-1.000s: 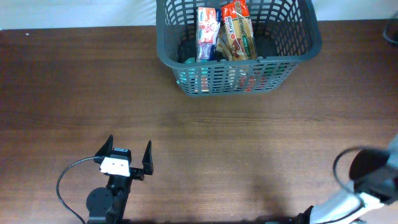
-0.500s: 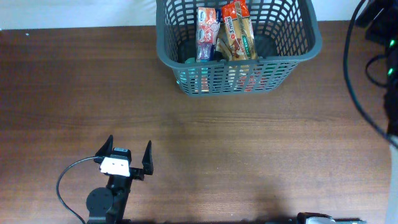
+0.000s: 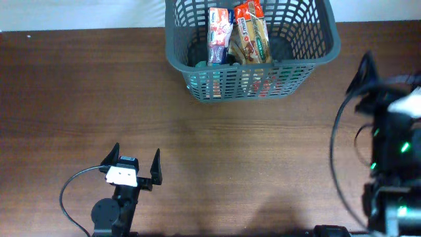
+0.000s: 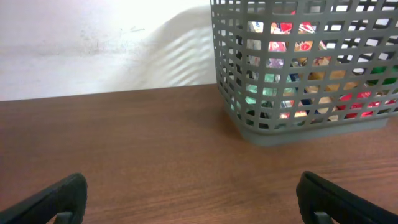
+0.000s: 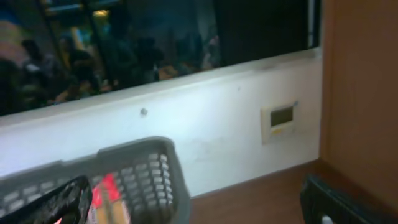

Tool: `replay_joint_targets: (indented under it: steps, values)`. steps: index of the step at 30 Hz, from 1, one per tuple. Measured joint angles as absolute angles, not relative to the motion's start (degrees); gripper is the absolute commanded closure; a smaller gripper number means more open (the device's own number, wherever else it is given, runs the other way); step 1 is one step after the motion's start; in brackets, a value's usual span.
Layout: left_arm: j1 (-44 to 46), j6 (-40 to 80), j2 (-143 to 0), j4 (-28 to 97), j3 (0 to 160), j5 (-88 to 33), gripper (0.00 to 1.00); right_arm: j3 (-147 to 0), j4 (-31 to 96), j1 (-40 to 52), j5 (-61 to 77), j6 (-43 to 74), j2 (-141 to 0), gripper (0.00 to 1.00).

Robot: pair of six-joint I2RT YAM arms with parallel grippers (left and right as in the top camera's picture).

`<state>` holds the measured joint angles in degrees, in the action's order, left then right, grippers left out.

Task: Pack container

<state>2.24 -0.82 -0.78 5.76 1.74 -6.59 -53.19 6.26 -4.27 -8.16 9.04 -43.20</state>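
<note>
The dark grey lattice basket stands at the far middle of the table. Inside it stand a red-and-white packet and an orange-and-green packet, with more items below. My left gripper is open and empty near the front left, far from the basket. In the left wrist view the basket lies ahead to the right of the open fingers. My right gripper is at the right edge, raised, open and empty. In the blurred right wrist view its fingers are wide apart, with the basket at lower left.
The table is dark brown wood. A white wall runs behind the basket. The right wrist view shows a dark window and a small wall panel. Black cables loop from the right arm.
My right arm has swung inward from the far right corner and now sits right of the basket. The left arm and the basket have not moved.
</note>
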Motion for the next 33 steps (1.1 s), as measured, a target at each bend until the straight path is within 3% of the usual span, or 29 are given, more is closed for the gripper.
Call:
replay_joint_targets:
  steps: [14,33]
  values:
    - [2.24,-0.82,-0.80,5.76,1.72,-6.59,0.01,-16.91,-11.18,-4.23,-3.29,9.04,-18.74,0.01]
    - [2.24,-0.84,-0.80,5.76,1.72,-6.57,0.01,-4.84,-11.64,-4.23,-2.42,9.06,-4.62,0.01]
